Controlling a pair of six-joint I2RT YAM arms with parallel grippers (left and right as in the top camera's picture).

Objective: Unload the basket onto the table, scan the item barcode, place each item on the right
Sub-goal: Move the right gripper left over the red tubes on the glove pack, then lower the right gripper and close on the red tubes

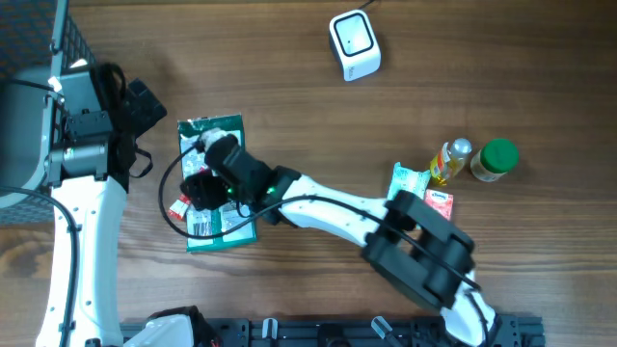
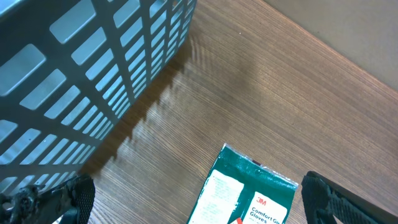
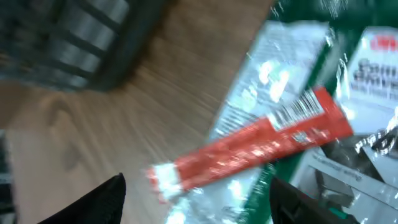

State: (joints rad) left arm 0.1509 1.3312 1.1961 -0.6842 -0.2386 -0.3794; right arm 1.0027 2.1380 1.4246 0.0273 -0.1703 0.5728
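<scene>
Both sets of jaws stand apart over the wood-grain table (image 1: 289, 87), red sachet (image 3: 249, 146) on green packet (image 1: 224, 127).

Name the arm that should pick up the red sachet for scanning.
Right. The right arm's fingers, open, hover above the red sachet lying on the green packet. The left arm's fingers are open too but sit beside the basket, away from the sachet.

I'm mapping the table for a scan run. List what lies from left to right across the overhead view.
basket → green packet → white scanner → small green sachet → yellow bottle → green-lidded jar
</scene>
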